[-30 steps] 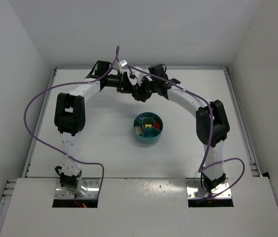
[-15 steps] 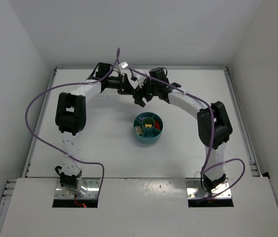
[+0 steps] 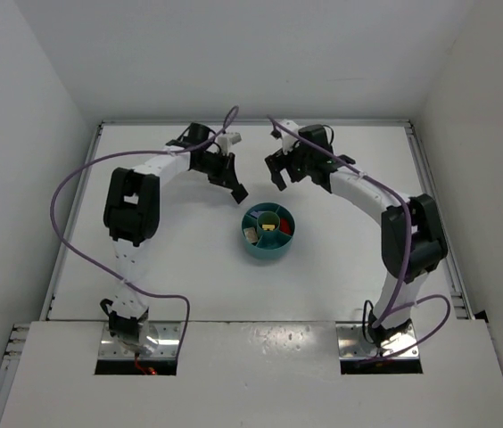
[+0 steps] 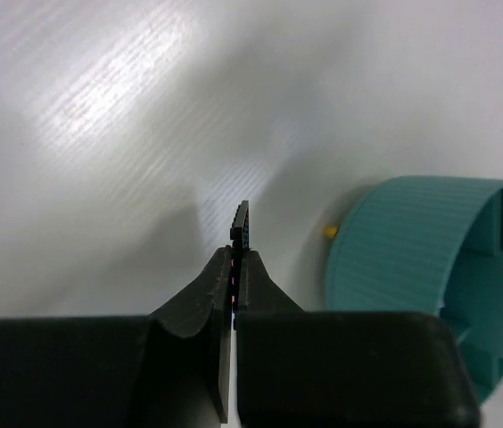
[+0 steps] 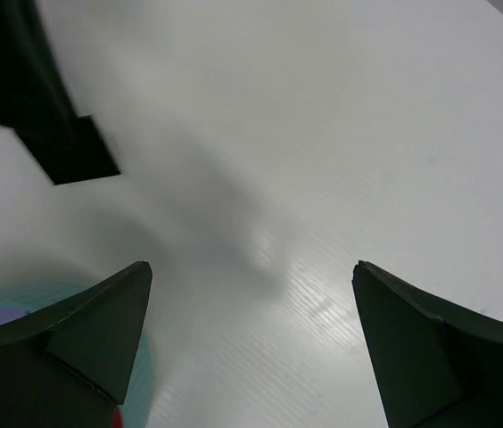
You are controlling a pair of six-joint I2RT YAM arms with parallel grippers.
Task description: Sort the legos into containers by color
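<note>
The left gripper [image 4: 234,260] is pressed shut on a thin black lego [image 4: 242,223], which projects past the fingertips. The teal dish [image 4: 394,250] is located ahead and to the right of it on the table [image 4: 100,134]. A yellow lego [image 4: 330,231] is seen just beside the dish wall. The right gripper [image 5: 251,267] is spread wide above the table.

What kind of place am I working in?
Probably a lab test cell: a white table boxed in by plain white walls, a left arm and a right arm bolted at its near edge, and a teal sorting dish.
</note>
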